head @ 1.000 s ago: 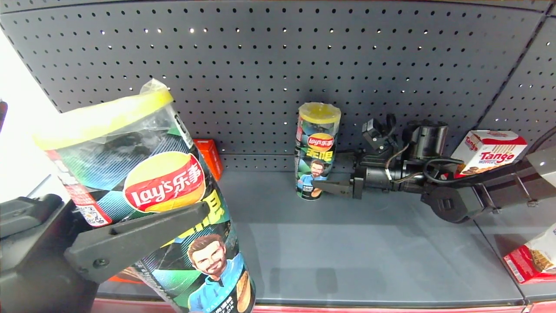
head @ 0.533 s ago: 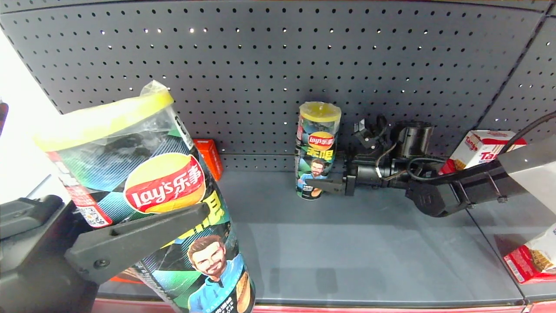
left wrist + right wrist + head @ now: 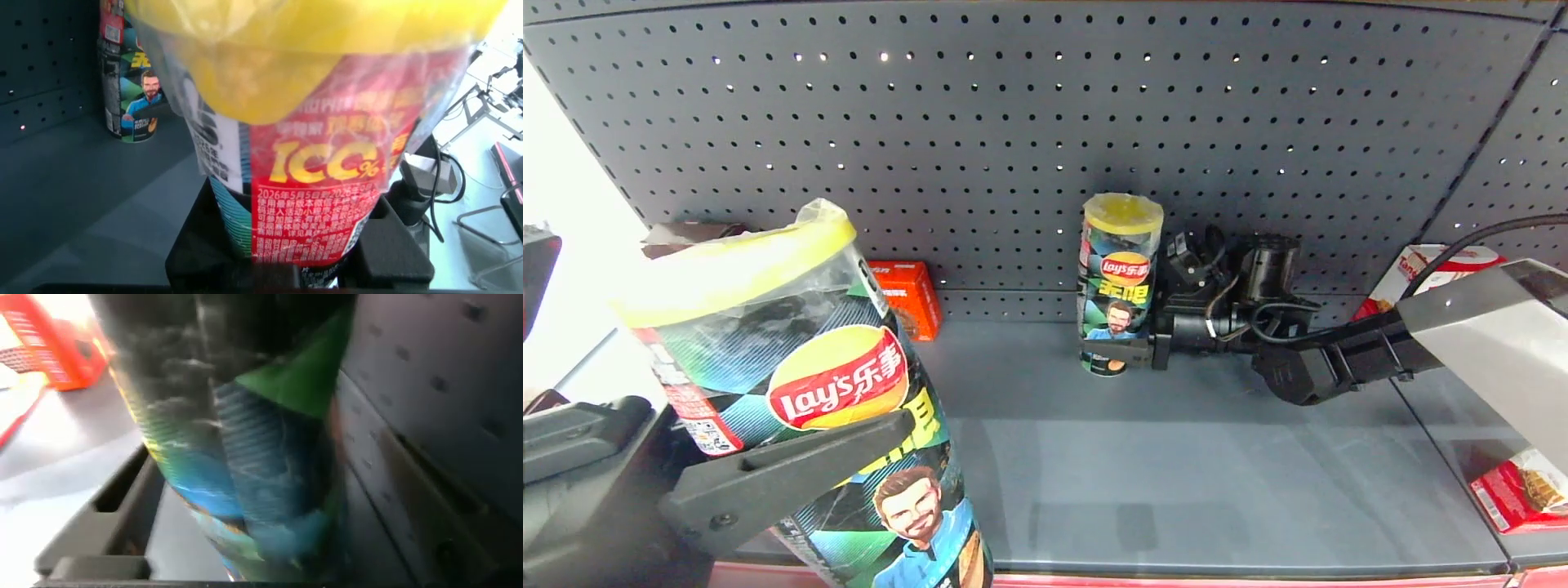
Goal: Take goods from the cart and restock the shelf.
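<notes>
- At the front left edge of the grey shelf (image 3: 1176, 474), the left gripper (image 3: 849, 433) is clamped on a tall chip can (image 3: 792, 327). One black finger (image 3: 784, 465) lies across its printed side.
- That held chip can leans a little, its yellow lid tipped toward the left and its foot toward the shelf lip. The long axis will want righting before it is set down, I'd say.
- Bare shelf floor lies ahead and to the right of it, toward a second chip can (image 3: 1121, 269) standing upright against the pegboard (image 3: 1013, 122).
- The right gripper (image 3: 1107, 355) is low at the foot of that rear can, which sits within its reach. It stands spread.
- A small orange box (image 3: 905, 298) rests at the back, between the two cans.
</notes>
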Controlling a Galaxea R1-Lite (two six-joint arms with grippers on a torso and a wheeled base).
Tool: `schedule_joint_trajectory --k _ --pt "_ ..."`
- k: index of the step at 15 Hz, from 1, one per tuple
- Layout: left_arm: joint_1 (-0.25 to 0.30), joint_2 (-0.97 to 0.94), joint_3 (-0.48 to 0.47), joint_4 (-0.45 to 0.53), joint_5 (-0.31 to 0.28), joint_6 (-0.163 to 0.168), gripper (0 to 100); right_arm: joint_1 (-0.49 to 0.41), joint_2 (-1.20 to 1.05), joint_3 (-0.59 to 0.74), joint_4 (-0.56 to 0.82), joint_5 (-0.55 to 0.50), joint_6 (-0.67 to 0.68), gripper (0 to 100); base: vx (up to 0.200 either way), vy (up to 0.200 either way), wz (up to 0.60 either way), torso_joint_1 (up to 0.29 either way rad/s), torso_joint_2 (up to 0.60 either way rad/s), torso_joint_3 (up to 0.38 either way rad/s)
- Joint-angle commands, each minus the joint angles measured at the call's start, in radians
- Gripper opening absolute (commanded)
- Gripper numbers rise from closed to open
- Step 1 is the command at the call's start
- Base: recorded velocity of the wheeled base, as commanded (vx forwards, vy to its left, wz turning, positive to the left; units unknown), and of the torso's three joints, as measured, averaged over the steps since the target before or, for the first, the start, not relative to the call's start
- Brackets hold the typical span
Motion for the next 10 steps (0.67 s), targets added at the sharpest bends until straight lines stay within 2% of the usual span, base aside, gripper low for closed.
schedule_joint_trajectory --k 1,6,9,10 --pt "0.000 -0.010 0.004 0.000 0.001 -0.004 0 0.006 0.011 -0.005 -0.006 -0.002 0.010 0 0.000 0.000 0.00 0.000 0.00 0.000" --pt "0.001 -0.015 0.003 0.000 0.001 -0.004 0 0.025 -0.088 0.053 -0.008 -0.042 0.019 0 0.000 0.000 0.00 0.000 0.00 0.000" --pt "0.000 -0.028 0.003 0.000 0.001 -0.005 0 0.031 -0.188 0.150 -0.014 -0.114 0.017 0 0.000 0.000 0.00 0.000 0.00 0.000" --pt "0.000 -0.030 0.003 0.000 0.001 -0.005 0 0.034 -0.249 0.228 -0.028 -0.136 0.011 0 0.000 0.000 0.00 0.000 0.00 0.000"
